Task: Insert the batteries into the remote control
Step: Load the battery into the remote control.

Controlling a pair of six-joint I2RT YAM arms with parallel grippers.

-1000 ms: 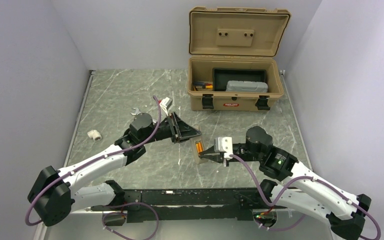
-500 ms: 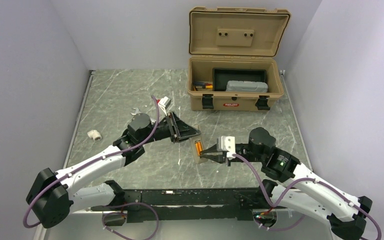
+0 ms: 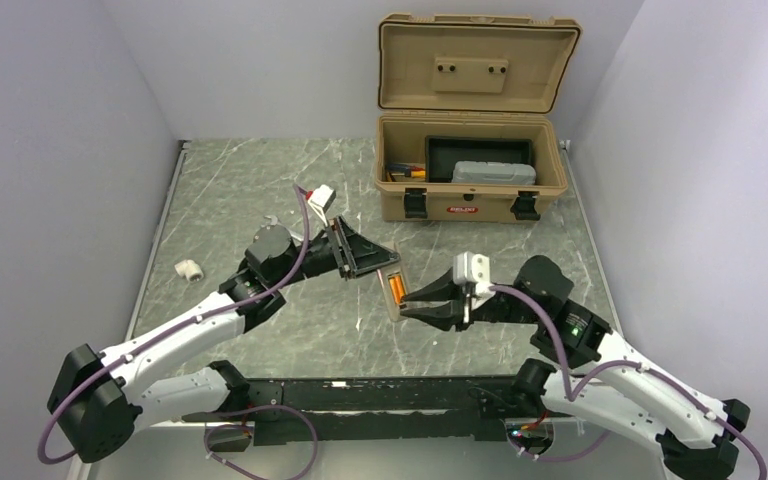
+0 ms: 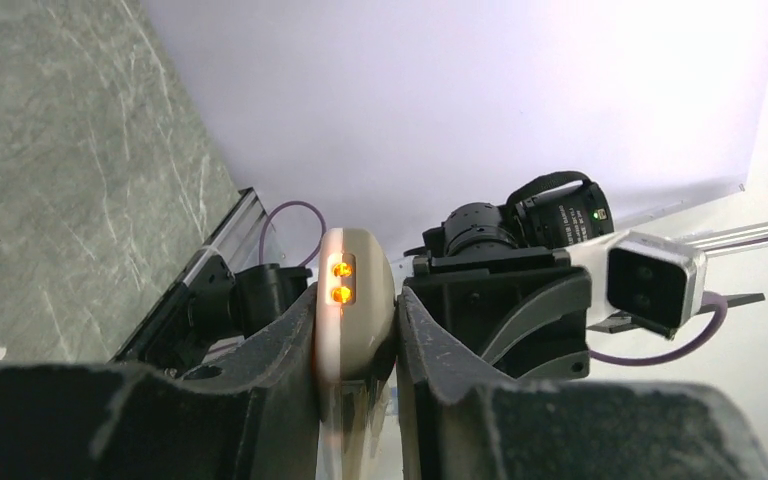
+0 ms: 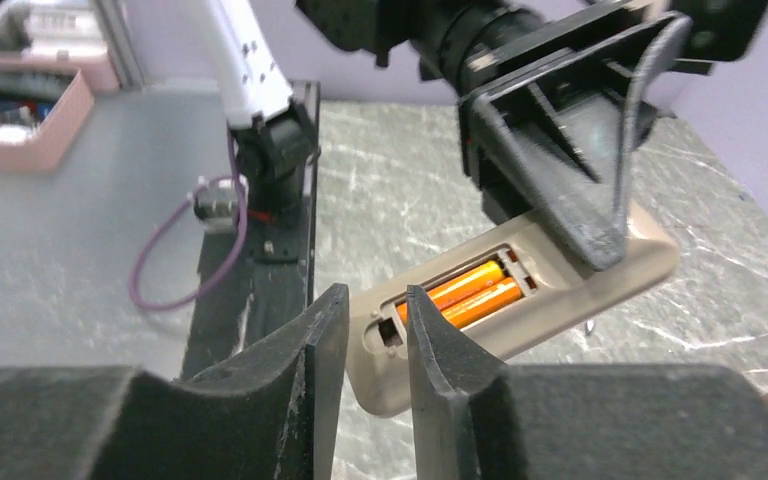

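Right wrist view gives you the clearest read. The remote control [image 5: 520, 300] sits tilted over the desk [image 5: 390, 180] with its grey-tan back up and its bay open. Both batteries [image 5: 465, 290] lie side by side inside the bay. The remote's near end is well clear of the desk.

The left jaws are clamped on the remote's far end, one finger [image 5: 570, 190] lying across the back just beyond the bay. The right jaws stand a little apart with nothing between them. Their fingers [image 5: 305, 370] are poised just beside the remote's near end.

Loading looks nearly done, so the job now is to make sure both cells are fully home. From this angle you cannot tell whether either one rides proud of the bay.

- Hold the left clamp firm and level so nothing rolls out.
- If a cell needs seating, bring the right jaws together first and press with the joined tips straight down on its middle, not its end.
- Move the right arm along the remote's length, well off the bay's rim, so a fingertip does not catch an edge and flick a battery loose.
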